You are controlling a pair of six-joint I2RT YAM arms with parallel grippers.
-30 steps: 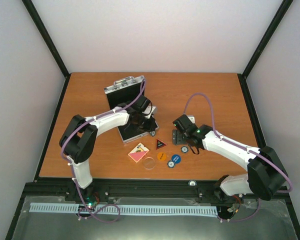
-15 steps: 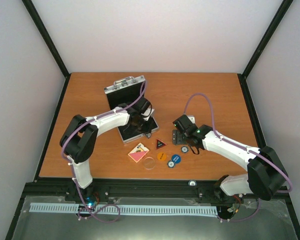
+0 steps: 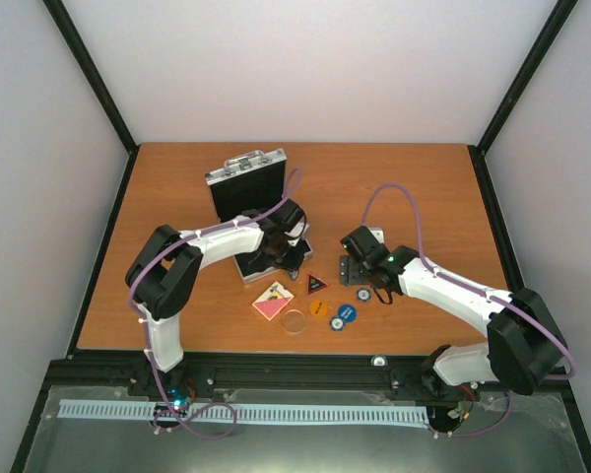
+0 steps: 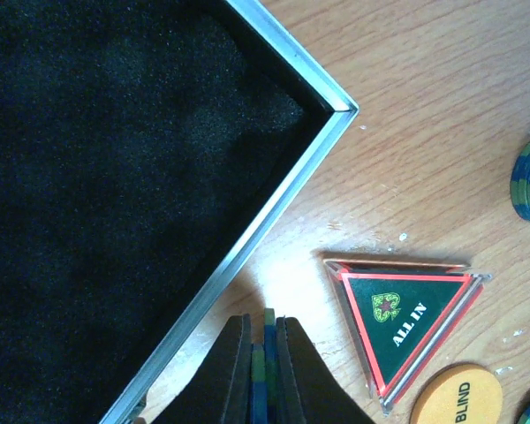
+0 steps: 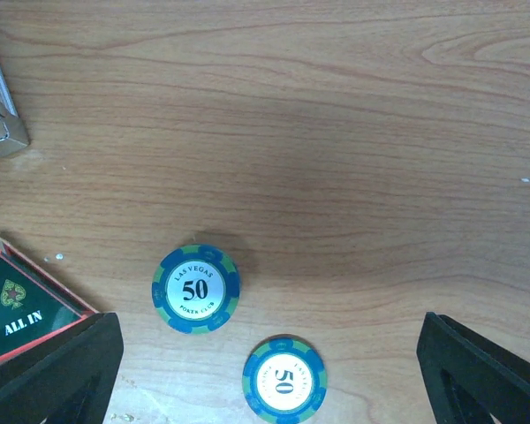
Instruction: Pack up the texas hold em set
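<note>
Left gripper (image 4: 265, 323)'s pinching blue chips (image 4: 262, 382) edge-on, open case (image 4: 278, 177) lying just up-left of it. Right gripper (image 5: 269, 322)'s hanging spread wide.

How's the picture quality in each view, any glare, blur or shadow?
Top external: even, soft light, but the pieces on the table look small and fuzzy. Left wrist: the case foam is near-black, its rim glints, the triangle is sharp. Right wrist: broad soft shadow on the table, chips legible.
</note>
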